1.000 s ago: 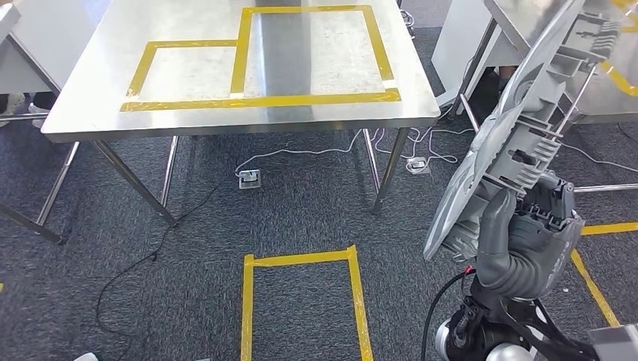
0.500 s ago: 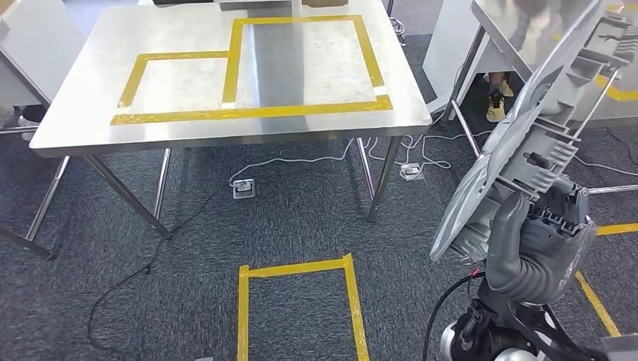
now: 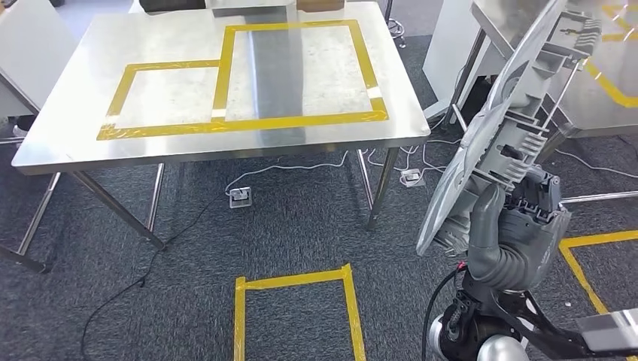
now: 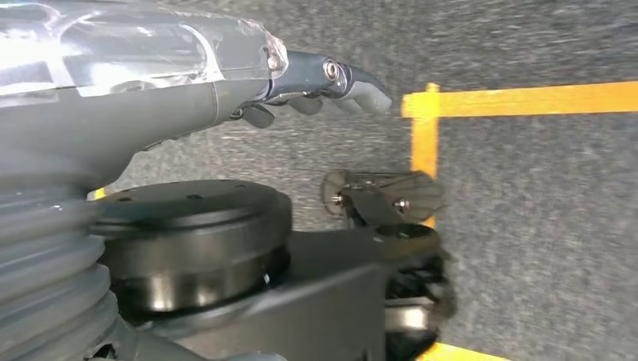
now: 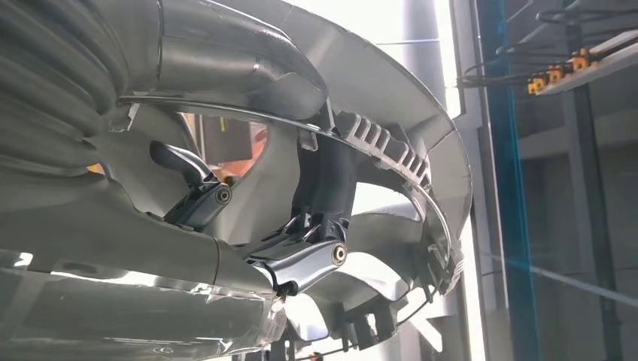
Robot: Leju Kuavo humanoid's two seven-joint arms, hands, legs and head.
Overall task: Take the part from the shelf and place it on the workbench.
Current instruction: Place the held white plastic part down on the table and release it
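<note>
Right hand (image 3: 519, 241) is clamped on the grey part (image 3: 504, 143), held upright off to the right; left hand (image 4: 331, 86) hangs loose over carpet, holding nothing; pickup looks done, and ahead the workbench (image 3: 316, 139) awaits the placing.

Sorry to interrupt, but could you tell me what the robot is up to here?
The robot's right hand grips a large grey plastic part and holds it upright at its right side. Ahead stands the steel workbench, marked with yellow tape rectangles, and the part has not been set down on it. The left hand hangs over the carpet with nothing in it, its fingers extended.
</note>
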